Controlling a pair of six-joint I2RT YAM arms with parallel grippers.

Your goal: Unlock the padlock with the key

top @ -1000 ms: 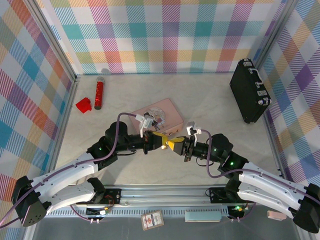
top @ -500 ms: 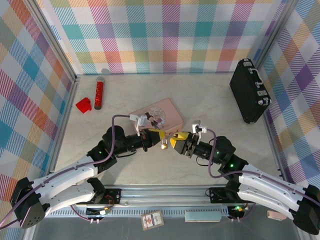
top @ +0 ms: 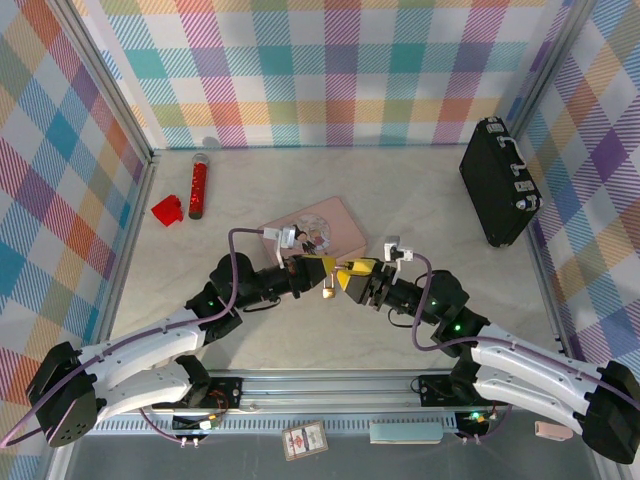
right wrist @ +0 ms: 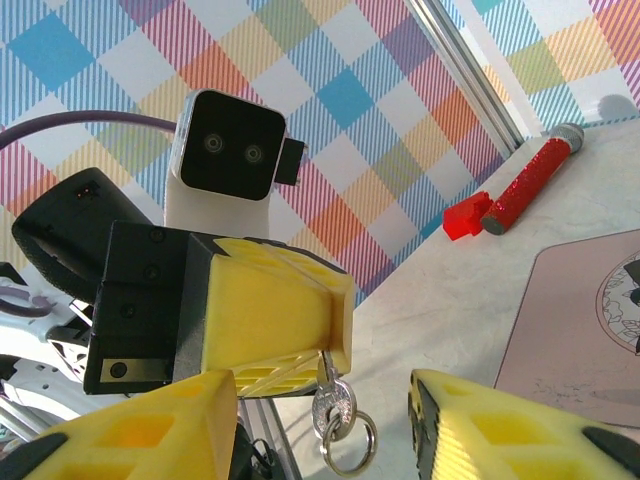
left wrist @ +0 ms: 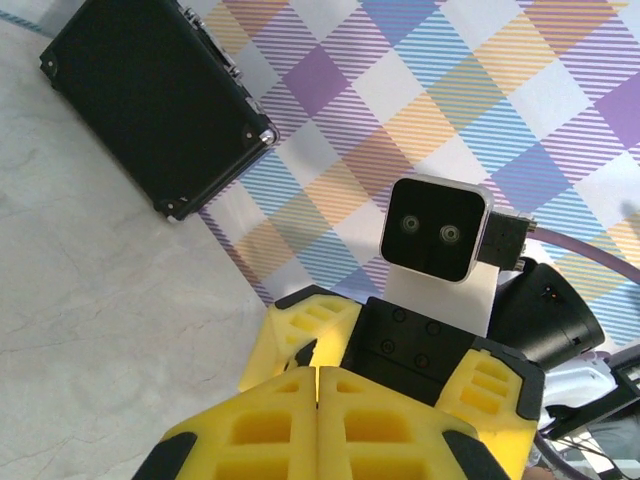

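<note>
Top external view: both my arms stretch in from the near edge and converge, wrists turned toward each other. The claws are tip to tip above the table [top: 420,200], just in front of the pink tin [top: 335,222].
My left claw [top: 320,268]: pressed together, pinching the key, the padlock [top: 328,292] a small brass speck just under the fingertips.
My right claw [top: 347,275]: spread, nothing gripped between its yellow fingers [right wrist: 510,435]; it sits just beside the padlock.
The key [right wrist: 333,404]: silvery, dangling below my left fingertips with a split ring [right wrist: 350,442] on its end — right between my open right fingers.
Left wrist view: my fingers meet along one seam, and the right claw faces me head-on — black case [left wrist: 150,90] behind it.
</note>
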